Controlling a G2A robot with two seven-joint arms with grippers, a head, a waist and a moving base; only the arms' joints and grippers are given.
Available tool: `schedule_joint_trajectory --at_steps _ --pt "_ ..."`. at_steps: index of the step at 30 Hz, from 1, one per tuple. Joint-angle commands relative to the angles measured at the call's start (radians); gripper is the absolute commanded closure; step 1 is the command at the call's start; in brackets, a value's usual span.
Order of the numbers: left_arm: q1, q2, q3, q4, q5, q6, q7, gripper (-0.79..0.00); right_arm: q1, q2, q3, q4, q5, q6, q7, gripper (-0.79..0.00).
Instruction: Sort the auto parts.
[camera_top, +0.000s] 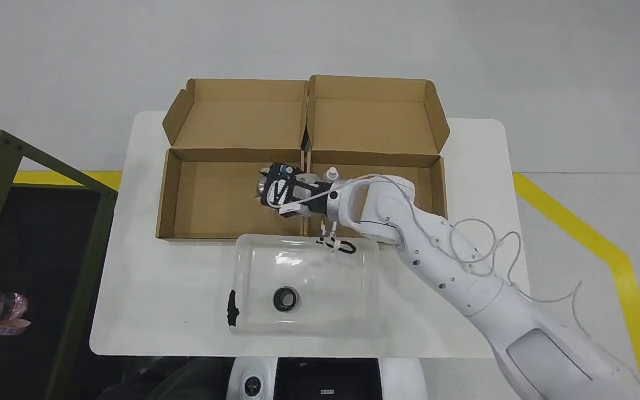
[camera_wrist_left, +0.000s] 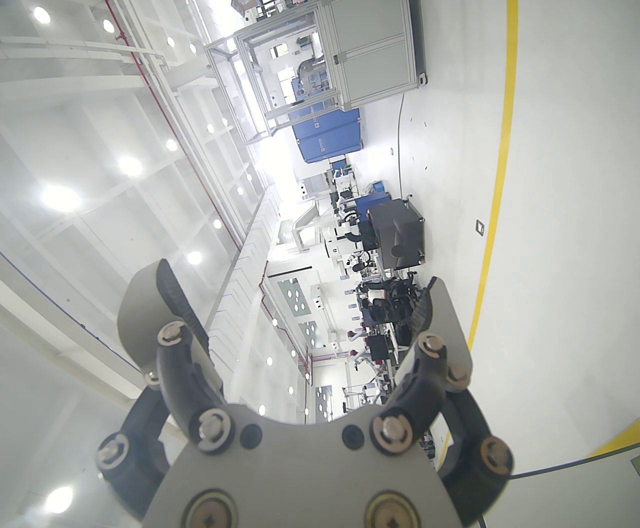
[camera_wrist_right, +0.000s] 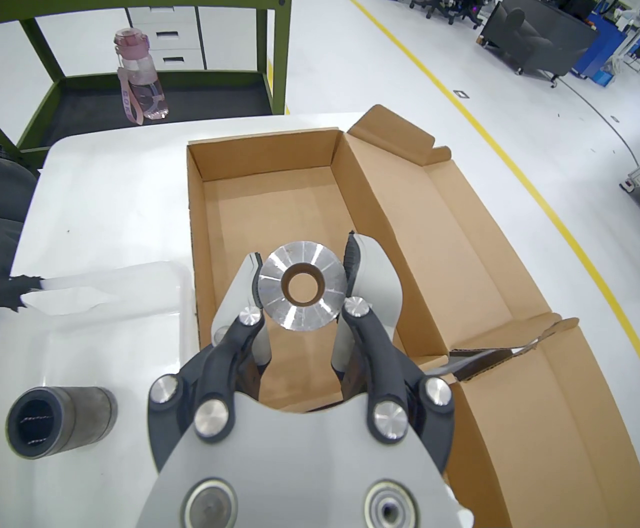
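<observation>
My right gripper (camera_wrist_right: 302, 295) is shut on a shiny metal ring part (camera_wrist_right: 303, 292) with a round centre hole, held above the left cardboard box (camera_wrist_right: 260, 210). From above, the right gripper (camera_top: 272, 187) hovers over that left box (camera_top: 205, 200), close to the wall it shares with the right box (camera_top: 425, 185). A dark grey cylindrical sleeve (camera_wrist_right: 57, 422) stands upright in the clear plastic tray (camera_top: 345, 300), where it appears as a dark ring (camera_top: 287, 298). My left gripper (camera_wrist_left: 300, 300) is open, pointing up into the room with nothing between its fingers.
Both boxes have their lids folded back at the far side of the white table (camera_top: 150, 290). A green cart (camera_wrist_right: 150, 85) with a pink bottle (camera_wrist_right: 140, 82) stands beyond the table's left end. A small black clip (camera_top: 231, 307) sits on the tray's left edge.
</observation>
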Motion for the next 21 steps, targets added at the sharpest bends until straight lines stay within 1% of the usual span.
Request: schedule_joint_trajectory --at_steps 1,5,11,21 --pt "0.0 0.0 0.0 0.0 0.0 0.0 0.0 -0.785 0.029 -0.014 -0.017 0.041 0.007 0.006 0.029 0.0" --pt "0.0 0.0 0.0 0.0 0.0 0.0 0.0 -0.785 0.08 -0.045 -0.053 0.11 0.039 0.014 0.078 0.0" --pt "0.0 0.0 0.0 0.0 0.0 0.0 0.0 -0.785 0.139 -0.095 -0.101 0.226 0.074 0.039 0.109 0.0" --pt "0.0 0.0 0.0 0.0 0.0 0.0 0.0 -0.785 0.203 -0.176 -0.179 0.369 0.041 0.119 0.167 0.0"
